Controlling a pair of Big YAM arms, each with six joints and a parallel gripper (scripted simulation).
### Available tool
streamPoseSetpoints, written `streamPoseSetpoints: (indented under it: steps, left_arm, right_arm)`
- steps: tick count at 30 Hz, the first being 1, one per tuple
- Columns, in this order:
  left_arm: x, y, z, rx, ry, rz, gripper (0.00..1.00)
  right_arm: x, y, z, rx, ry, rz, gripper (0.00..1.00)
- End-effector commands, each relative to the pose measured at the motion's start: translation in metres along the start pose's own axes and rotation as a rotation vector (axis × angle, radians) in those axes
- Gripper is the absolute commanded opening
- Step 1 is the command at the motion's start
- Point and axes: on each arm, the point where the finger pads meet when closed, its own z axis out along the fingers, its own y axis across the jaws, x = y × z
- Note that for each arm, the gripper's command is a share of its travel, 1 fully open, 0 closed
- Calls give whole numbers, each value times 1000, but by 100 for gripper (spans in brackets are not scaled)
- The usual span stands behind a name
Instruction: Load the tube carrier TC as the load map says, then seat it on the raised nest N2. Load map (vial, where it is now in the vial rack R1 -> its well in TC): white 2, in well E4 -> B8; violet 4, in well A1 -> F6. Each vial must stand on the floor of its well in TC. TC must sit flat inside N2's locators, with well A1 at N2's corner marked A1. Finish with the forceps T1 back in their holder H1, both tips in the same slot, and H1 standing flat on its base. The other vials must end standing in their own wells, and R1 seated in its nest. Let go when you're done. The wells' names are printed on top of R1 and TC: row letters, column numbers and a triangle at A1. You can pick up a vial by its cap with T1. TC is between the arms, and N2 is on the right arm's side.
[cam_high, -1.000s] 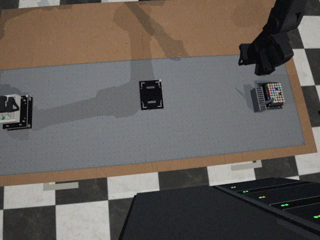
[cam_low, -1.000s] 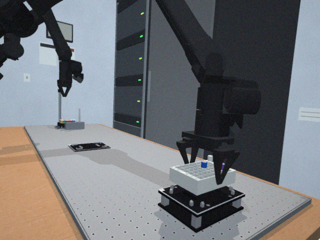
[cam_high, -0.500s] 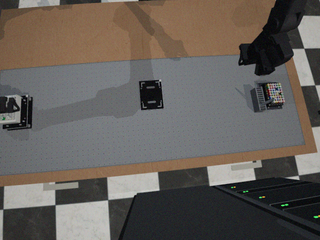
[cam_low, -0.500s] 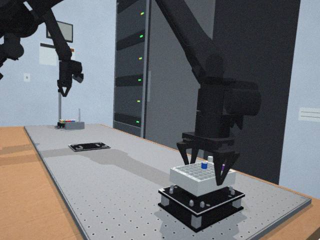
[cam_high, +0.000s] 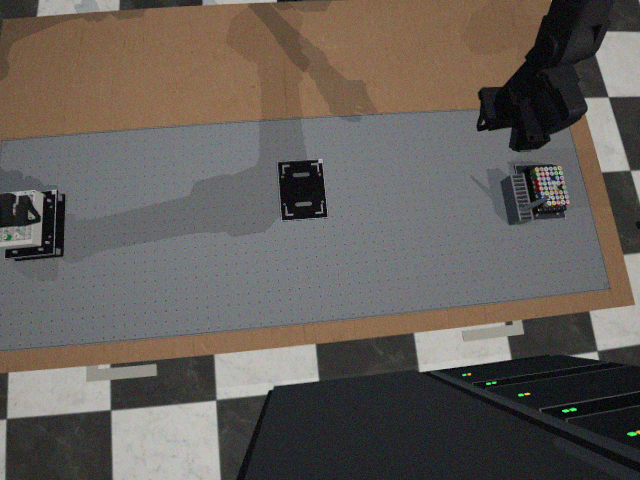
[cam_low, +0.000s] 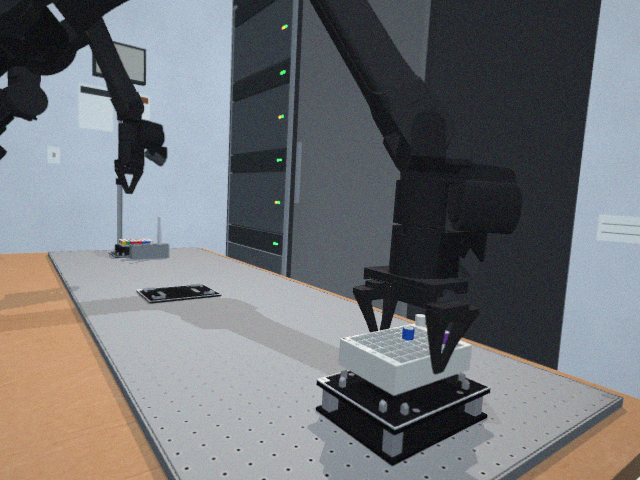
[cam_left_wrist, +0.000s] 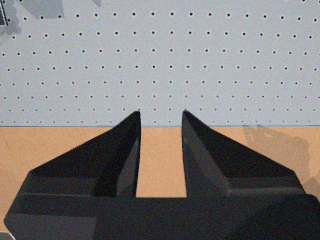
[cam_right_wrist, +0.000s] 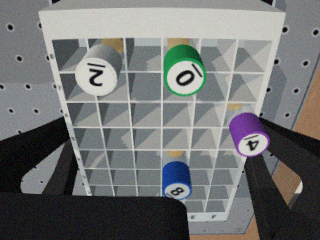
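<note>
The white tube carrier TC (cam_high: 22, 232) (cam_low: 392, 374) (cam_right_wrist: 160, 22) is at the raised black nest N2 (cam_high: 52, 227) (cam_low: 413, 408), held just above its locator pins. My right gripper (cam_low: 406, 348) (cam_right_wrist: 161, 120) straddles TC, with a finger on each long side, and is shut on it. In TC stand the white vial 2 (cam_right_wrist: 97, 75), the violet vial 4 (cam_right_wrist: 249, 134) (cam_low: 444, 338), a green vial 0 (cam_right_wrist: 184, 70) and a blue vial 8 (cam_right_wrist: 176, 181) (cam_low: 408, 332). My left gripper (cam_low: 127, 186) (cam_left_wrist: 161, 120) hangs high over the board's edge near the vial rack R1 (cam_high: 550, 186) (cam_low: 133, 241). It is slightly open and empty.
The grey holder H1 (cam_high: 517, 198) (cam_low: 149, 251) stands beside R1 with the forceps T1 (cam_high: 537, 205) (cam_low: 159, 229) in it. A flat black nest plate (cam_high: 303, 190) (cam_low: 178, 292) lies mid-table. A server rack stands beyond the table.
</note>
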Motion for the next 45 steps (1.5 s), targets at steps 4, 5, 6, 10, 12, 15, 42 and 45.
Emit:
streamPoseSetpoints:
  steps: [4,5,6,10,12,15,42,45]
  left_arm:
    - [-10,1,-4,-6,-20,-4,25]
    - [-10,1,-4,-6,-20,-4,25]
    - [-10,1,-4,-6,-20,-4,25]
    - [-10,1,-4,-6,-20,-4,25]
    - [-10,1,-4,-6,-20,-4,25]
    - [-10,1,-4,-6,-20,-4,25]
    - [-10,1,-4,-6,-20,-4,25]
    - [-10,1,-4,-6,-20,-4,25]
  right_arm:
    - [-27,-10,-3,30,-39,-18,0]
    - [-25,-10,-1,28,-37,-17,0]
    - [-24,-10,0,27,-35,-16,0]
    - [-30,-13,-9,39,-46,-20,0]
    - [-28,-11,-5,34,-42,-18,0]
    - [-26,-10,-1,30,-38,-17,0]
    - [-29,-11,0,35,-44,-19,0]
    - [-27,-9,4,29,-39,-18,0]
